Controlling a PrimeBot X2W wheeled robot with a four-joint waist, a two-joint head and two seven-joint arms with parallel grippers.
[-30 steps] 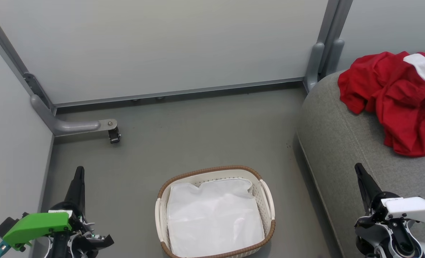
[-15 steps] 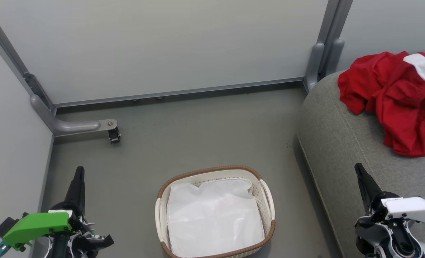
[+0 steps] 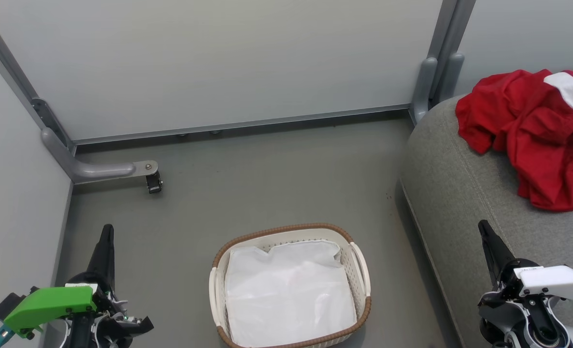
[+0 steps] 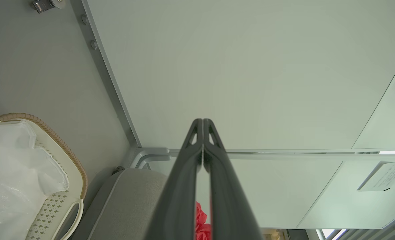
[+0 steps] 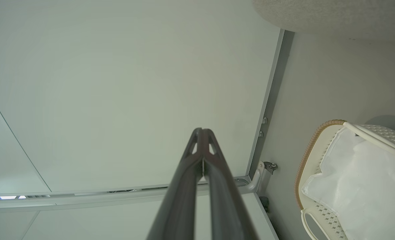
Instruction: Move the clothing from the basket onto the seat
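The red clothing (image 3: 537, 130) with a white band lies crumpled on the grey seat (image 3: 455, 193) at the right of the head view; a red scrap (image 4: 201, 223) shows between the fingers in the left wrist view. The cream basket (image 3: 286, 233) with a brown rim stands on the floor at bottom centre, holding only its white liner (image 3: 289, 292). My left gripper (image 3: 107, 228) rests shut at the lower left, well left of the basket. My right gripper (image 3: 482, 224) is shut at the lower right, over the seat's front edge. Both hold nothing.
Pale partition panels (image 3: 219, 63) wall in the grey floor (image 3: 267, 183) at the back and left. A grey bracket foot with a small caster (image 3: 153, 182) juts out at the left. A grey post (image 3: 436, 72) stands behind the seat's corner.
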